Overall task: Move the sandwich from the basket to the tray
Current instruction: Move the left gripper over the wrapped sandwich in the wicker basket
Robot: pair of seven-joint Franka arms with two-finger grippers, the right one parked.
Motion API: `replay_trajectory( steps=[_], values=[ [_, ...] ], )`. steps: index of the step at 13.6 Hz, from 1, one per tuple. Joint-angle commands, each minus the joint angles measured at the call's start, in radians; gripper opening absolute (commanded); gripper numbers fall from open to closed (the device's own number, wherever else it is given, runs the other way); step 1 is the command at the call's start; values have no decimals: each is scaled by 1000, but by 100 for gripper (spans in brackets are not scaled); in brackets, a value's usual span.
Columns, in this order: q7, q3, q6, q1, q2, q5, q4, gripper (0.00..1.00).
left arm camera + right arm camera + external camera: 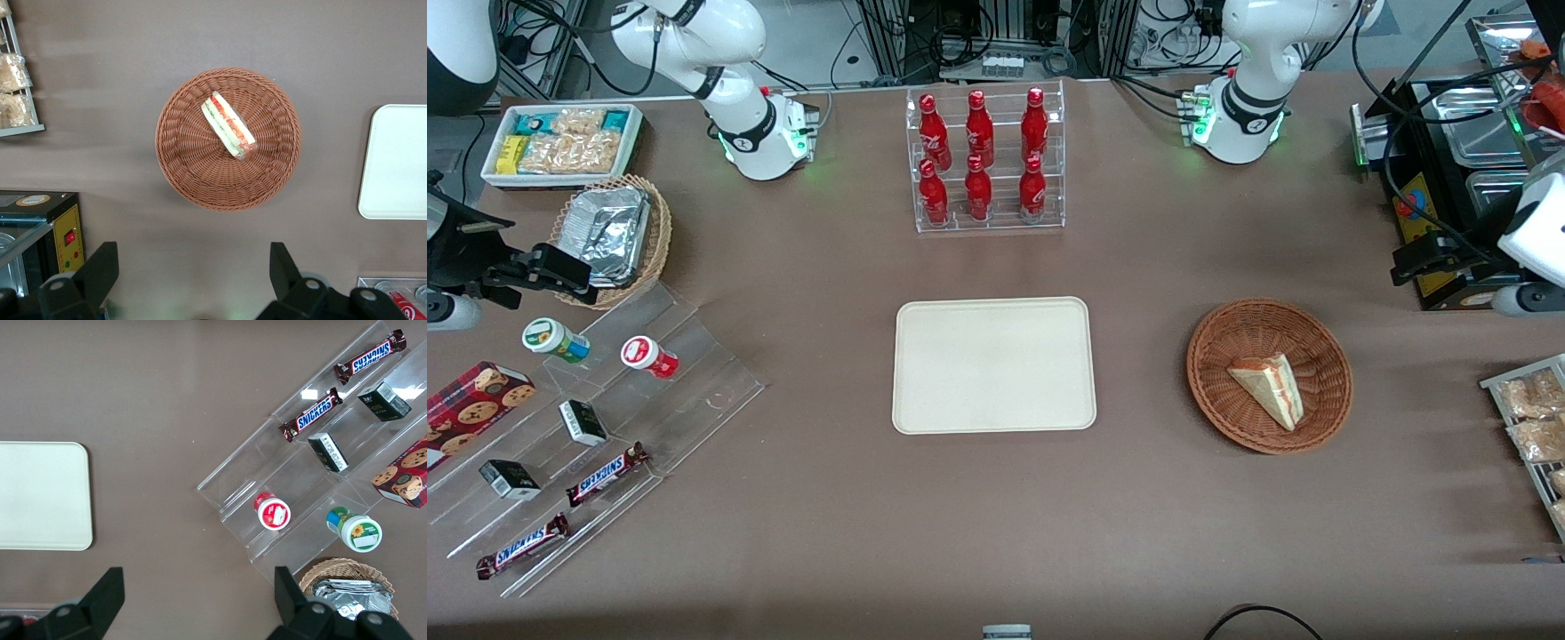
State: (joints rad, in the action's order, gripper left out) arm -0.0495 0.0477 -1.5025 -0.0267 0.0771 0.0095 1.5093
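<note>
The left arm's gripper (pixel 190 280), jaws apart high above the round reddish-brown wicker basket (pixel 180 167), could slip on the clear-wrapped triangular sandwich (pixel 229 125).

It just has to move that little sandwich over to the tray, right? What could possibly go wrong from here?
A few things might. The sandwich lies tilted against the sloping weave of the basket in slick clear wrap, so the open gripper, hovering above the basket, could slip off it or squash it. The light basket might also lift or slide along. And the tray has only a low rim, so a careless drop could skid off.
</note>
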Motion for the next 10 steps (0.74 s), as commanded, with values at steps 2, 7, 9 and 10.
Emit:
replay_trajectory(
  steps=[2,7,9,10],
  values=[
    [19,-20,28,8,-4,9,-28,100],
    [-67,-42,-65,-15,76,26,23,100],
    [-169,-52,-203,-15,75,18,136,100],
    [-235,-52,-284,-13,78,17,197,100]
  ],
)
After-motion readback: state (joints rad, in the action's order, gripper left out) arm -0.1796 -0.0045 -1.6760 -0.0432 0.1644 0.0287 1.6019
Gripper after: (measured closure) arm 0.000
